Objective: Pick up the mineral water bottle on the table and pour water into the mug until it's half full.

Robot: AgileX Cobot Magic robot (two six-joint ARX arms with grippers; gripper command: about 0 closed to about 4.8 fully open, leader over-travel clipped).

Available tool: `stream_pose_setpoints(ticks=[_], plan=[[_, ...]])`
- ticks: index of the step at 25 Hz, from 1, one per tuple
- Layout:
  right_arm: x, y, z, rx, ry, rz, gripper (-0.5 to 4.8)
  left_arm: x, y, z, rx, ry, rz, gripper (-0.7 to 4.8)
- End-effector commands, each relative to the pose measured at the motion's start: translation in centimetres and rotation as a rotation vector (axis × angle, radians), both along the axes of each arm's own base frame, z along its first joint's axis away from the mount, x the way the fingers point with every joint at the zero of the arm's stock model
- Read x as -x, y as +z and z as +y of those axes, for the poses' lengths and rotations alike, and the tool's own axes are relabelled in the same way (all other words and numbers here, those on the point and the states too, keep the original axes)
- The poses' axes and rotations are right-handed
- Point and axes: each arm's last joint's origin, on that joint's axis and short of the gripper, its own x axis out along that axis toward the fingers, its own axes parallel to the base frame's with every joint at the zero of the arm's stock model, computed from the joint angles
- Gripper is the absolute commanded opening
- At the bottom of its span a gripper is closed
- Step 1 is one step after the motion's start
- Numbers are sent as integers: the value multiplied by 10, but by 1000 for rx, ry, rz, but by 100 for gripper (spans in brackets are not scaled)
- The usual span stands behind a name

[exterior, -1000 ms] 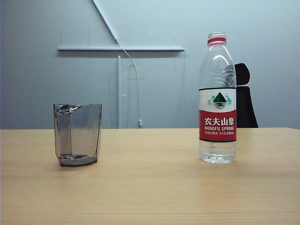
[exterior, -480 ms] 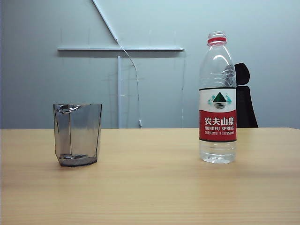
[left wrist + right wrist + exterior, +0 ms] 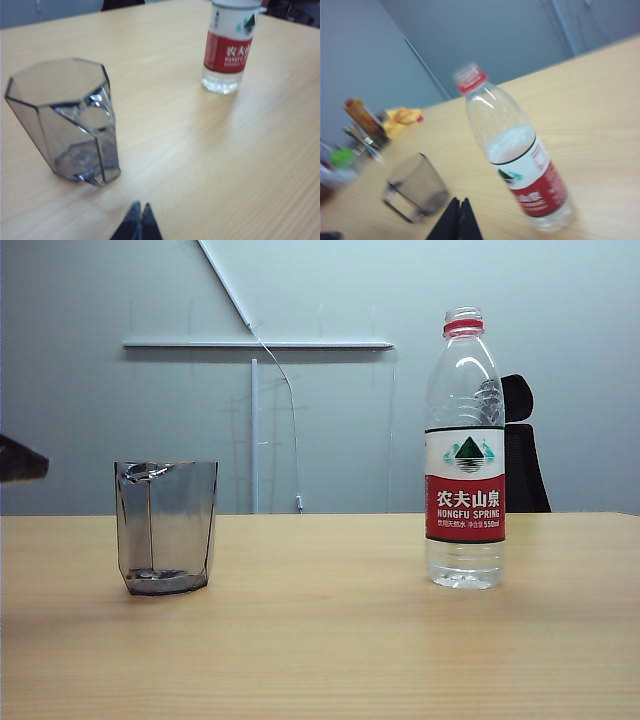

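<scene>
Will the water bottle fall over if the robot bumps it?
Probably, quite easily: the mineral water bottle stands tall and narrow on the table. Its cap looks off, so it might spill. The thin clear plastic would likely dent when squeezed.

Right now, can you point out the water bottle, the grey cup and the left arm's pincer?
mineral water bottle [image 3: 464,500]: exterior view, on its red label.
mug [image 3: 166,528]: exterior view, on its front wall.
left pincer [image 3: 140,222]: left wrist view, where its shut tips meet, near the mug.
</scene>
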Motion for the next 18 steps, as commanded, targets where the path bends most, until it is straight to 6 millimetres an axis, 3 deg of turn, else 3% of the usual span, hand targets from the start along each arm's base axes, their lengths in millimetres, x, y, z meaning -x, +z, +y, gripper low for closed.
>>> stream_pose_setpoints(ticks=[1,2,3,13,18], plan=[[-7,3,6,204,25,-34,225,0,2,0,8,-1,-5,-2],[-13,1,9,254,22,-22,435,0,2,0,12,-1,-9,-2],[-16,0,11,275,24,-13,479,0,2,0,14,-2,-12,-2],[-62,-9,46,412,50,-62,479,2,7,2,53,-2,-57,-2],[-94,-27,62,410,1,-80,479,3,8,3,62,-1,-70,-2]])
